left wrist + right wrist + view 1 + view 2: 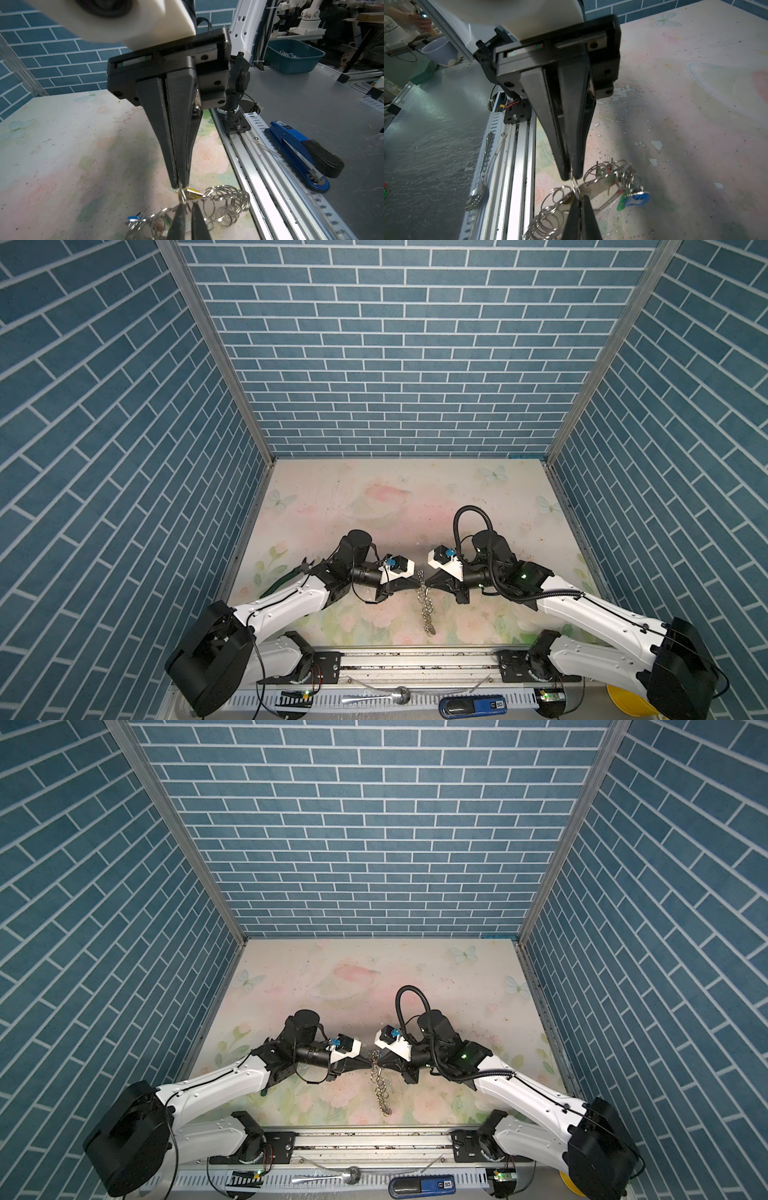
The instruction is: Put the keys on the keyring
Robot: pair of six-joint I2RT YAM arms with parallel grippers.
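Observation:
In both top views my two grippers meet tip to tip above the front middle of the table. The keyring shows as a chain of silver rings hanging from them down to the table. My right gripper is shut on one ring at the chain's top. My left gripper faces it with its jaws a sliver apart around the same ring. Keys hang on the chain: a yellow tag, a blue tag, a green tag and a silver blade.
A metal rail runs along the table's front edge. Beyond it lie a spoon and a blue stapler. Blue brick walls enclose the back and both sides.

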